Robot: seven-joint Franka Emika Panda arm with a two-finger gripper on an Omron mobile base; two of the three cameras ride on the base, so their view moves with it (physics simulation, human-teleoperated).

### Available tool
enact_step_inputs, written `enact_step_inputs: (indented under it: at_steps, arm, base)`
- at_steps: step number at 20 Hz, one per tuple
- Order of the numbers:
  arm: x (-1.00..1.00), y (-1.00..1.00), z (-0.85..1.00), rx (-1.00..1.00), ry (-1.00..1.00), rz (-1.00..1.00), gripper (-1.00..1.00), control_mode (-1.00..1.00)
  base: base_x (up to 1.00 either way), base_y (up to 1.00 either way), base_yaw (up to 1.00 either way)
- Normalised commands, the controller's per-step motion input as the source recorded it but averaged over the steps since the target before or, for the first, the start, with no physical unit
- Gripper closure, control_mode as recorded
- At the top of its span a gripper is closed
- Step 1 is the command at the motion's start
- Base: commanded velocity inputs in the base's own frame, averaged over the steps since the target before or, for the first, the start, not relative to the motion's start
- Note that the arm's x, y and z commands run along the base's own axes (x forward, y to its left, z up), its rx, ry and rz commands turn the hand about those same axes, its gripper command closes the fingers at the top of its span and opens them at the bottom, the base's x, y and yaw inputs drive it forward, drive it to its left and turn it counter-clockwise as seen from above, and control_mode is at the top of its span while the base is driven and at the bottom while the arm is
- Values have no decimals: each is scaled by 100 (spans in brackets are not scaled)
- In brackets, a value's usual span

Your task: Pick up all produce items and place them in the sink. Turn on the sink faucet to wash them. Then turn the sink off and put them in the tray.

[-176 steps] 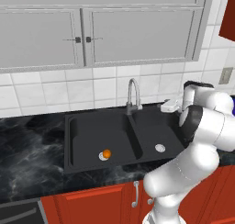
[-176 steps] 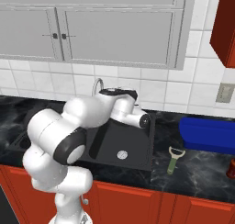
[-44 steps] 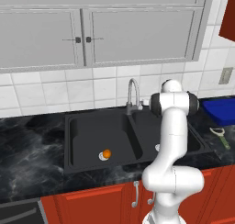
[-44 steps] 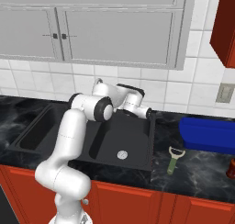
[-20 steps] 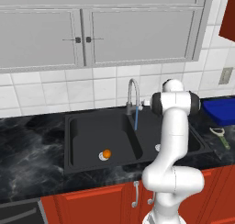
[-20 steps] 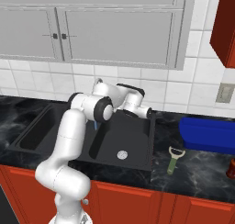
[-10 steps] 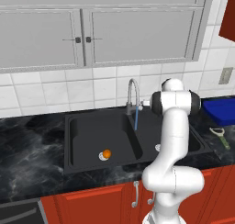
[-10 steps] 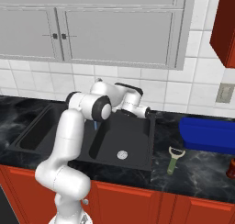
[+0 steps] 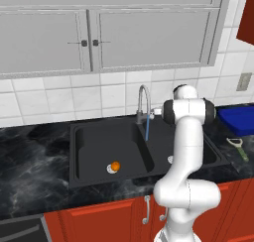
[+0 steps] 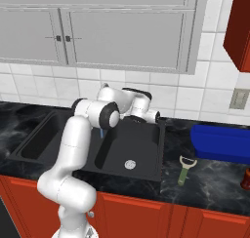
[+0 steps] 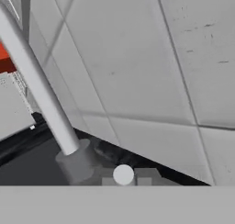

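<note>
The small orange fruit (image 9: pixel 115 165) lies on the drain of the left basin of the black sink (image 9: pixel 84 137). Behind the divider stands the silver gooseneck faucet (image 9: pixel 142 98), and a thin blue stream of water (image 9: pixel 147 129) falls from its spout near the divider, to the right of the fruit. My gripper (image 9: pixel 156 111) is shut and sits right beside the faucet's base, on its right. The hand view looks at the faucet stem (image 11: pixel 41 90) and its base (image 11: pixel 78 163) from very close. The blue tray (image 9: pixel 240 121) rests on the counter at the far right.
A green-handled peeler (image 10: pixel 184 169) lies on the black counter between the sink (image 10: pixel 146 171) and the tray (image 10: pixel 222 143). White tiled wall and grey cabinets (image 9: pixel 149 32) stand close behind the faucet. My own arm (image 9: pixel 186 151) rises over the right basin.
Some seconds ago the arm swung from the right side over to the faucet. Water then began running from the spout. Over the last second nothing has visibly moved.
</note>
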Motion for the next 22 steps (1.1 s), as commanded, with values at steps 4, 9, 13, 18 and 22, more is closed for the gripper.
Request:
enact_step_inputs:
  at_steps: [4,9,13,18,22]
  arm:
    - [15,55,0,0,-4,21,100,-100]
    - [21,57,0,2,-3,22,100,-100]
    - [13,75,0,0,-1,19,100,-100]
    - [0,89,0,0,-2,14,100,-100]
    - [0,93,0,0,0,12,100,-100]
  base:
    - [0,0,0]
    - [0,0,0]
    - [0,0,0]
    - [0,0,0]
    - [0,0,0]
